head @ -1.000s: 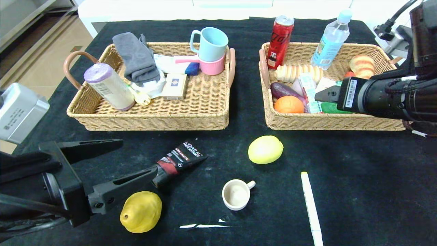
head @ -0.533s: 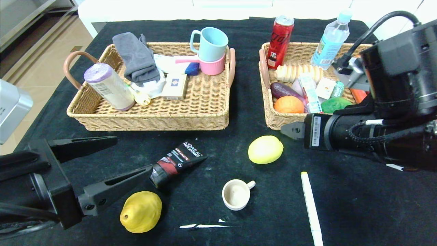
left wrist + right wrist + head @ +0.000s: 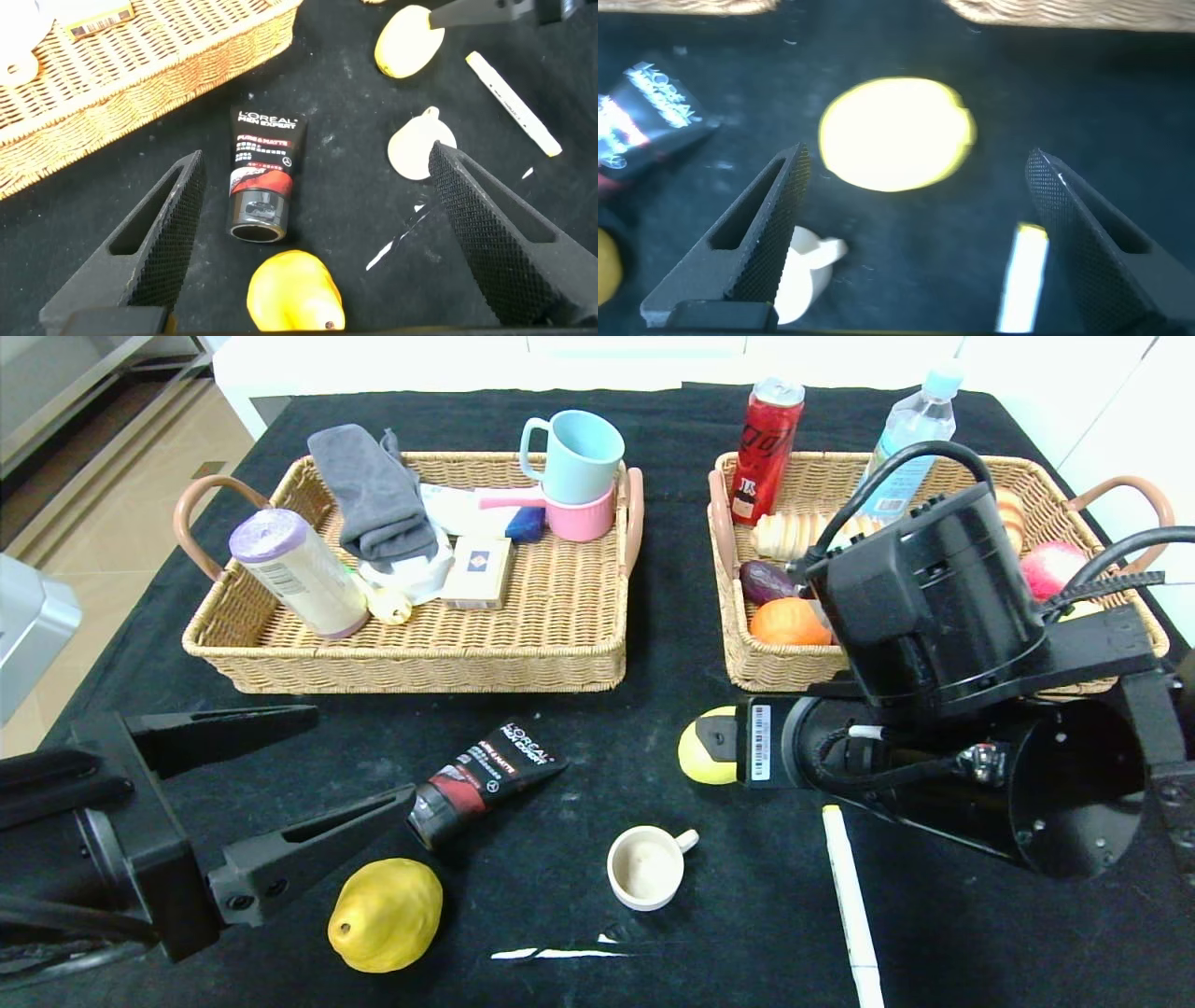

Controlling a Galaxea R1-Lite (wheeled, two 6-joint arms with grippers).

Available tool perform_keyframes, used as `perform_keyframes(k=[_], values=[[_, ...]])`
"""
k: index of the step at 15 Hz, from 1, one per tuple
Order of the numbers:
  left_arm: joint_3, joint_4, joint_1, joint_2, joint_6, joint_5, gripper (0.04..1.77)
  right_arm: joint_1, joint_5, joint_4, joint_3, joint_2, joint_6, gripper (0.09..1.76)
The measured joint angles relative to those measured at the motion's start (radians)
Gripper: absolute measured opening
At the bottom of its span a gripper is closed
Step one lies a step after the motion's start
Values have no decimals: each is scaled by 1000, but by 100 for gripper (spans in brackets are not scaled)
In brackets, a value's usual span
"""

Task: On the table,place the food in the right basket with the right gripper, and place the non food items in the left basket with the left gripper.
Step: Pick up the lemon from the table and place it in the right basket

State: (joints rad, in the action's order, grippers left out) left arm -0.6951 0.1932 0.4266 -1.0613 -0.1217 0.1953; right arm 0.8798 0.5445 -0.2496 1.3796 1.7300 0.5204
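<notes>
My right gripper (image 3: 917, 157) is open and hangs over the smooth lemon (image 3: 896, 133), one finger on each side, not touching. In the head view its wrist (image 3: 924, 616) covers most of the lemon (image 3: 698, 756). My left gripper (image 3: 362, 756) is open and empty at the front left, its fingers either side of the black and red cosmetic tube (image 3: 485, 777) and the bumpy yellow fruit (image 3: 385, 915). The cream cup (image 3: 646, 868) and the white marker (image 3: 848, 896) lie on the black table. The green gum pack is out of view.
The left basket (image 3: 420, 663) holds mugs, a grey cloth and a purple-lidded bottle. The right basket (image 3: 775, 667) holds fruit, bread, a red can and a water bottle, and is partly hidden by my right arm. White scuffs mark the cloth near the front edge (image 3: 560, 952).
My right arm has swung out from above the right basket, forward and down over the lemon. My left gripper has risen slightly and stayed open.
</notes>
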Motion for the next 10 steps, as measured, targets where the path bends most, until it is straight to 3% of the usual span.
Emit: perform_keyframes(k=[7, 10], values=[[2, -5, 8, 3, -1, 1, 172, 22, 39, 10, 9, 60, 3, 170], [6, -4, 25, 3, -1, -1, 172, 22, 71, 77, 10, 77, 3, 170]])
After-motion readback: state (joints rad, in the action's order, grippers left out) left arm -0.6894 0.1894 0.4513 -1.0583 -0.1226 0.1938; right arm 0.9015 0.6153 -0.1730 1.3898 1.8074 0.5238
